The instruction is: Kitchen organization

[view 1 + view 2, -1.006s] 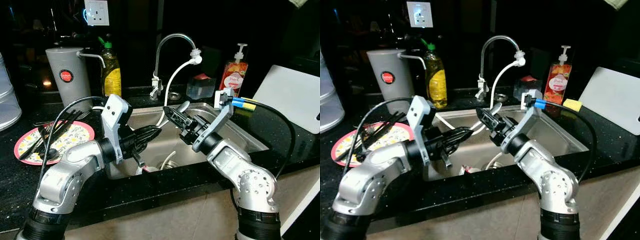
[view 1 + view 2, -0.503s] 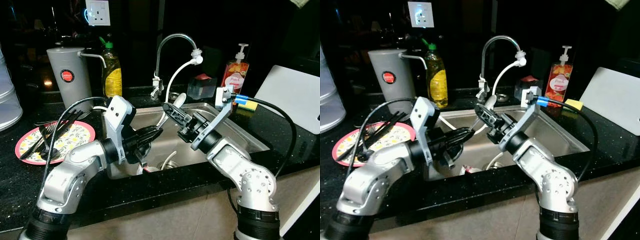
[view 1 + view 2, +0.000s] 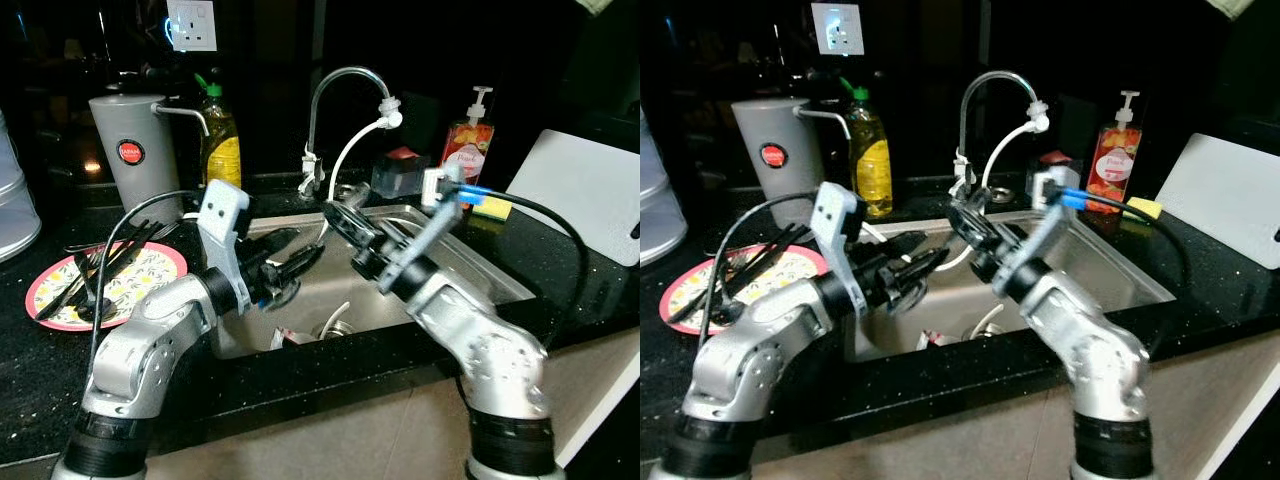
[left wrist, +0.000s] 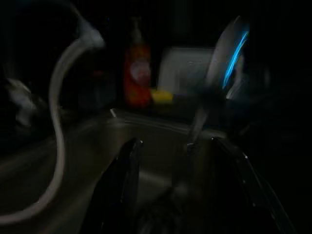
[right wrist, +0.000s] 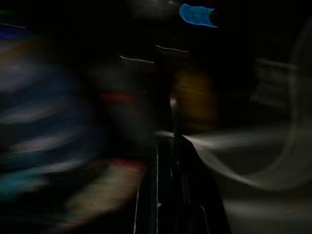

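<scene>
- We face a dark kitchen with a black speckled counter [image 3: 30, 370] and a steel sink [image 3: 470, 262] set into it.
- Behind the sink stands a curved tap [image 3: 335, 85] with a white hose [image 3: 352, 150] hanging from its spout.
- Left of the sink, on the counter, lies a patterned plate [image 3: 150, 268] carrying dark utensils [image 3: 85, 275].
- Behind the plate, left of the tap, we see a grey jug [image 3: 135, 155] and a yellow soap bottle [image 3: 222, 140].
- Right of the tap stand a red pump bottle [image 3: 468, 140] and a yellow sponge [image 3: 492, 208]; a white cutting board [image 3: 590, 195] leans at the sink's right.
- Our left gripper [image 3: 295, 262] hangs over the sink's left half, fingers spread apart, nothing between them.
- Our right gripper [image 3: 345, 218] hovers over the sink's back rim near the tap, blurred; its fingers look pressed together, perhaps on a pale spoon-like piece [image 3: 980, 200], though we cannot tell what it is.
- Low in the sink near the drain lies a small reddish item [image 3: 290, 338].
</scene>
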Controlling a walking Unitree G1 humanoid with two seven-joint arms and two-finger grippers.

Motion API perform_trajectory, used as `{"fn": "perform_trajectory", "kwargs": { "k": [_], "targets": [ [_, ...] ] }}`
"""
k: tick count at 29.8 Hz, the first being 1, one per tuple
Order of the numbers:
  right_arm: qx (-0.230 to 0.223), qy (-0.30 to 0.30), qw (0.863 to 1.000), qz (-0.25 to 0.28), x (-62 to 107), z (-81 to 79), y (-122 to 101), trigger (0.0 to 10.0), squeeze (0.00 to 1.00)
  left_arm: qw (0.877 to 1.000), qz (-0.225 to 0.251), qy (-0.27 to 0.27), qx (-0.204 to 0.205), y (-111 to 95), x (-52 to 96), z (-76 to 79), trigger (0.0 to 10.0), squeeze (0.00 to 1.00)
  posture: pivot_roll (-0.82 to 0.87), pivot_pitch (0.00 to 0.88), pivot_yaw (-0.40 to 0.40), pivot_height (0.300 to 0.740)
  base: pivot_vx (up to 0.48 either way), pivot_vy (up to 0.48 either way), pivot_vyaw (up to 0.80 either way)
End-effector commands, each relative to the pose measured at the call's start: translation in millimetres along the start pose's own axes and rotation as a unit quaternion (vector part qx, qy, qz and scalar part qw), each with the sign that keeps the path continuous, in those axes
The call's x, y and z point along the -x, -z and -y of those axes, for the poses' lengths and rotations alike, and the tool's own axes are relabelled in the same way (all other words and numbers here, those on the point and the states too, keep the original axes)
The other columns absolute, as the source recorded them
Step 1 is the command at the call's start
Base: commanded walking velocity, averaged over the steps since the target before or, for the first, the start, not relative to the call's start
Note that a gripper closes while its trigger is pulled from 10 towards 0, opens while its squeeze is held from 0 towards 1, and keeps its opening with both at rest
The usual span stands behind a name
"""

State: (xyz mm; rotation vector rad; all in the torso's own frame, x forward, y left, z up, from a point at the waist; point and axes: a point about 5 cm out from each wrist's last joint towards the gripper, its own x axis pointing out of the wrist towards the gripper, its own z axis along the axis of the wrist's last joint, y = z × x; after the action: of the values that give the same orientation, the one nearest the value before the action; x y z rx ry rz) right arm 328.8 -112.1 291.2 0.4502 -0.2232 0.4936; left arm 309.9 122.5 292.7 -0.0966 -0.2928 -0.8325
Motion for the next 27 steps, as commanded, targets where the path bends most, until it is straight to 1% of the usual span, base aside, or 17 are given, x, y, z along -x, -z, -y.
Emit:
{"fn": "perform_trajectory", "kwargs": {
  "k": [1,2,4,5,8,10,14,17,19,21,25,27],
  "targets": [
    [0.009,0.078,0.997,-0.004,1.0,24.3,11.0,10.0,0.0,0.999,0.028,-0.011,-0.015,-12.7,2.3,-2.4,10.0,0.0,-0.04,0.019,-0.022,0.74,0.0,0.0,0.0],
    [0.009,0.078,0.997,-0.004,1.0,24.3,11.0,10.0,0.0,0.999,0.028,-0.011,-0.015,-12.7,2.3,-2.4,10.0,0.0,-0.04,0.019,-0.022,0.74,0.0,0.0,0.0],
    [0.013,0.105,0.994,-0.003,-2.3,30.8,16.7,10.0,0.0,0.999,0.029,-0.02,-0.014,-12.3,2.1,-3.8,10.0,0.0,-0.04,0.019,-0.022,0.74,0.0,0.0,0.0],
    [0.013,0.105,0.994,-0.003,-2.3,30.8,16.7,10.0,0.0,0.999,0.029,-0.02,-0.014,-12.3,2.1,-3.8,10.0,0.0,-0.04,0.019,-0.022,0.74,0.0,0.0,0.0],
    [0.013,0.148,0.989,-0.016,-4.9,43.1,29.6,10.0,0.0,0.999,0.034,-0.038,-0.012,-13.8,2.7,-7.6,10.0,0.0,-0.03,0.018,-0.027,0.74,0.0,0.0,0.0],
    [0.017,0.166,0.986,-0.023,-5.7,49.6,37.7,10.0,0.0,0.998,0.035,-0.054,-0.009,-14.5,3.8,-11.3,10.0,0.0,-0.03,0.018,-0.027,0.74,0.0,0.0,0.0],
    [0.023,0.178,0.983,-0.028,-7.7,53.8,45.4,10.0,0.0,0.997,0.033,-0.069,-0.009,-14.3,4.7,-15.1,10.0,0.0,-0.03,0.018,-0.028,0.74,0.0,0.0,0.0],
    [0.026,0.19,0.98,-0.061,-8.0,58.5,62.7,10.0,0.0,0.997,0.029,-0.074,-0.009,-12.1,5.6,-15.8,10.0,0.0,-0.03,0.018,-0.028,0.74,0.0,0.0,0.0],
    [0.027,0.192,0.979,-0.067,-7.8,59.3,65.9,10.0,0.0,0.997,0.028,-0.074,-0.009,-11.5,5.8,-15.7,10.0,0.0,-0.03,0.02,-0.031,0.74,0.0,0.0,0.0],
    [0.006,0.193,0.979,-0.071,-6.6,60.6,71.5,10.0,0.0,0.996,0.024,-0.08,-0.009,-9.6,6.0,-16.7,10.0,0.0,-0.03,0.02,-0.03,0.74,0.0,0.0,0.0],
    [-0.002,0.193,0.978,-0.073,-5.6,61.6,74.0,10.0,0.0,0.996,0.021,-0.083,-0.009,-8.0,5.9,-17.0,10.0,0.0,-0.03,0.02,-0.03,0.74,0.0,0.0,0.0],
    [-0.007,0.194,0.978,-0.074,-4.0,62.7,76.9,10.0,0.2,0.996,0.017,-0.086,-0.008,-5.8,5.4,-16.7,10.0,0.0,-0.03,0.02,-0.031,0.74,0.0,0.0,0.0]
  ]
}}
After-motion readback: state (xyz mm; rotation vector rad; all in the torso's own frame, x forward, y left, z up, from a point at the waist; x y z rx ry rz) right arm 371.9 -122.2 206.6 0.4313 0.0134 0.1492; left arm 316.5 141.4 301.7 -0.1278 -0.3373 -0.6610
